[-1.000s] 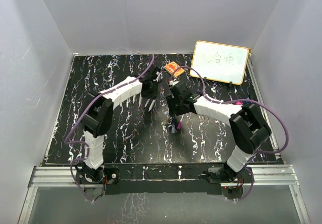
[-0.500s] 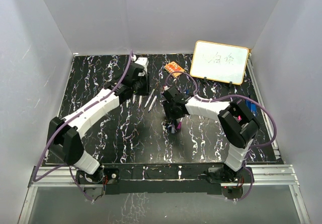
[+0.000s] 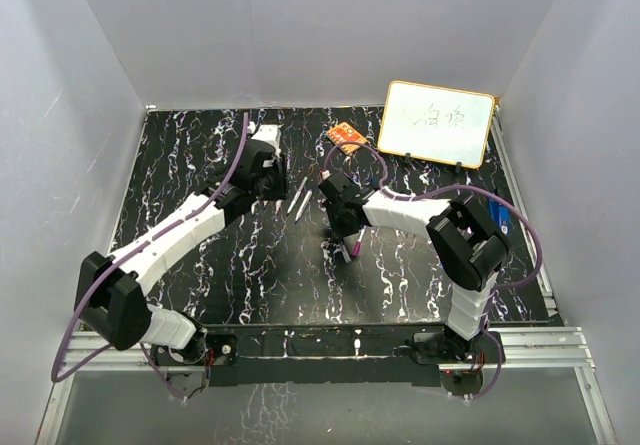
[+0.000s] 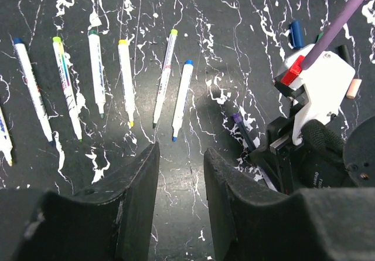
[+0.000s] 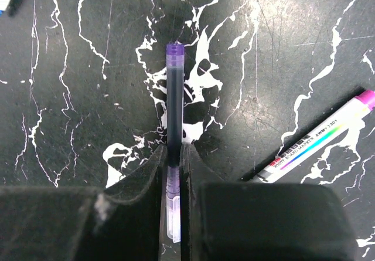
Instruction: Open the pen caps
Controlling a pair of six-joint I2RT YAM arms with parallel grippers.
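My right gripper [image 5: 173,152] is shut on a dark pen with a purple end [image 5: 174,97]. The pen's clear purple-tinted cap [image 5: 173,214] sits between the jaws, and the barrel sticks out forward over the black marbled table. In the top view the right gripper [image 3: 343,227] is at mid table. My left gripper [image 4: 180,155] stands open above the table with nothing between its fingers. Several white markers [image 4: 126,79] with coloured ends lie in a row ahead of it. A loose blue cap [image 4: 297,33] lies far right.
A white board marker with a pink cap [image 5: 319,143] lies right of the right gripper. A small whiteboard [image 3: 437,123] leans at the back right, and an orange eraser [image 3: 347,137] lies beside it. Grey walls close in the table.
The right gripper has shut on the purple pen. The left arm has raised its gripper higher above the table and turned it.
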